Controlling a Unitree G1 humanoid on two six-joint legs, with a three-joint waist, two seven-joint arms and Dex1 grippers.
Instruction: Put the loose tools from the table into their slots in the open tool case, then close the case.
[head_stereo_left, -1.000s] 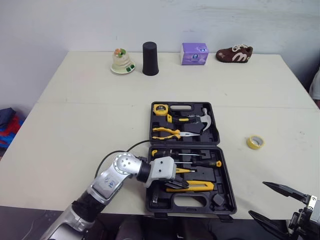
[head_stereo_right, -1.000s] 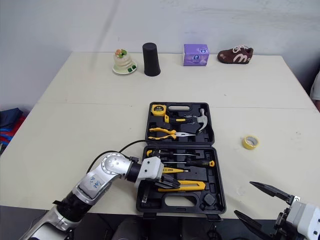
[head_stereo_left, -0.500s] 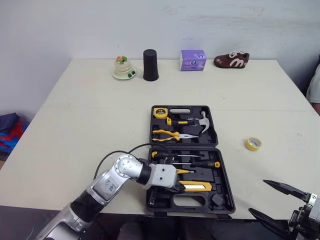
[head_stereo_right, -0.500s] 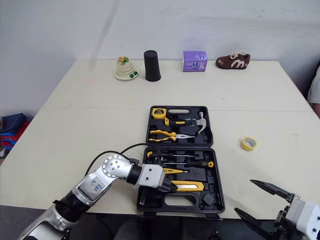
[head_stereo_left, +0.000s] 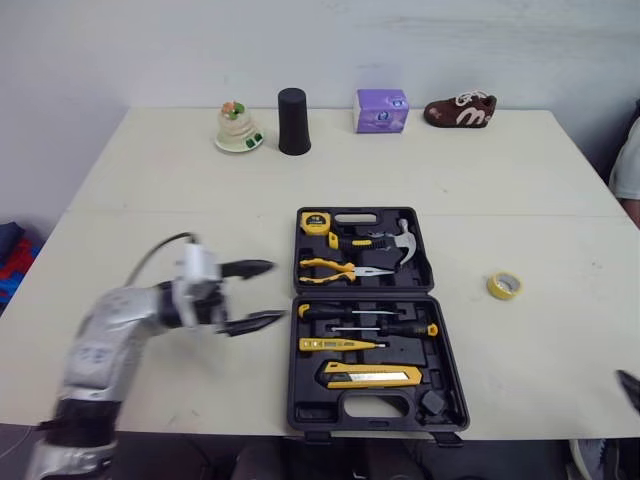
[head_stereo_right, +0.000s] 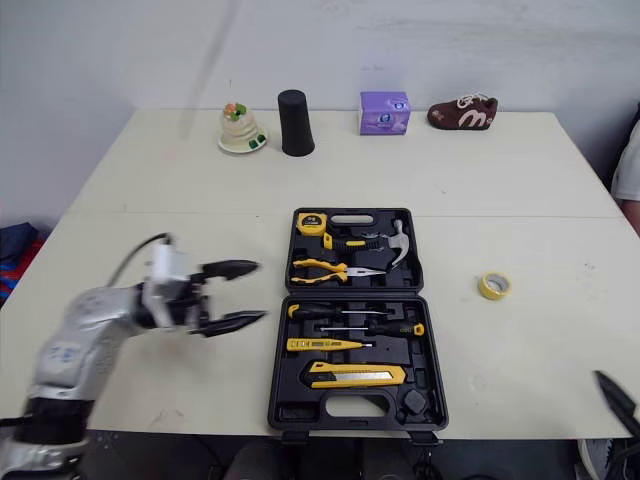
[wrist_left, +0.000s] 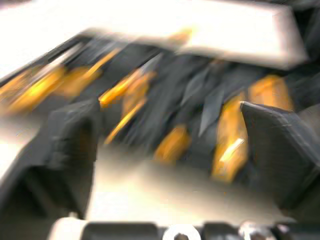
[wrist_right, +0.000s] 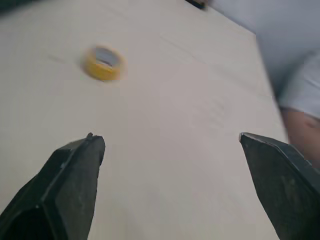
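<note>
The black tool case (head_stereo_left: 300, 400) lies open at the table's middle. Its far half holds a tape measure (head_stereo_left: 320, 220), a hammer (head_stereo_left: 405, 238) and pliers (head_stereo_left: 340, 268). The near half holds screwdrivers (head_stereo_left: 372, 313), a yellow tester (head_stereo_left: 340, 345) and a yellow utility knife (head_stereo_left: 370, 376). My left gripper (head_stereo_left: 258, 294) hovers open and empty just left of the case; the left wrist view, blurred, has it (wrist_left: 170, 120) facing the case. A yellow tape roll (head_stereo_left: 504, 286) lies loose on the table right of the case. My right gripper (wrist_right: 170, 137) is open and empty, low at the near right table edge, with the roll (wrist_right: 103, 63) ahead of it.
Along the far edge stand a figurine on a plate (head_stereo_left: 235, 128), a black cup (head_stereo_left: 293, 121), a purple box (head_stereo_left: 381, 110) and a brown shoe (head_stereo_left: 460, 109). A person's sleeve (head_stereo_left: 626, 165) shows at the right edge.
My left gripper has opened, left the utility knife in the case's near half and pulled back to the left. The right gripper has moved further right at the near right. The camera shifted.
</note>
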